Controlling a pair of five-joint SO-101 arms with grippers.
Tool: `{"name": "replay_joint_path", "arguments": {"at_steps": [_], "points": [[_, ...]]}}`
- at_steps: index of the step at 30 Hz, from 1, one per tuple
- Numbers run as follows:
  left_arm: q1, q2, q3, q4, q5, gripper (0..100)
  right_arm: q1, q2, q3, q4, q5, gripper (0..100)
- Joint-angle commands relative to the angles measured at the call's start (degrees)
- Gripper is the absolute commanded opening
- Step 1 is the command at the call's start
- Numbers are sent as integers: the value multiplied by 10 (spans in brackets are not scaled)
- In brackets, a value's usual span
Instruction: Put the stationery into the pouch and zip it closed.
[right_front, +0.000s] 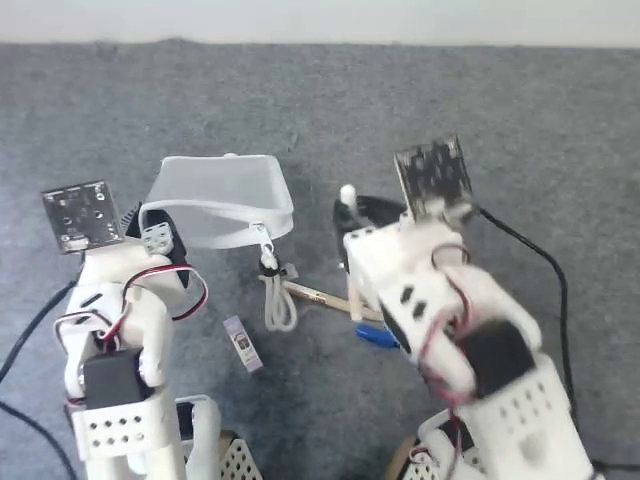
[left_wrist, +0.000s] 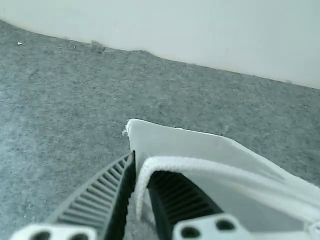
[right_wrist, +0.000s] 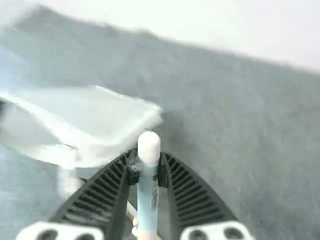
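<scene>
The white translucent pouch lies open on the grey carpet. My left gripper is at its left end, shut on the pouch's zipper rim, which runs between the ribbed fingers. Right of the pouch, my right gripper is shut on a light blue pen with a white cap, held upright above the carpet. From the right wrist view, the pouch lies beyond the pen. A wooden pencil, a blue item and a small white and purple eraser lie loose in front of the pouch.
A white cord loop hangs from the pouch's zipper pull toward the pencil. A black cable trails right of the right arm. A pale wall borders the carpet at the back.
</scene>
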Motion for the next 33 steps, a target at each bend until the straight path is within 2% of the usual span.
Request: {"name": "replay_joint_path", "arguments": {"at_steps": [1,22,33], "points": [[2,-11,-34,1,-4,9,-36,-61,-11,-5,-4,6],[-1,-11,-33,1,-4,9,-161,-92,-7,-271,-4,6],[-2,-11,-33,0,-4,9,-161,-90,6,-308,-9,6]]}}
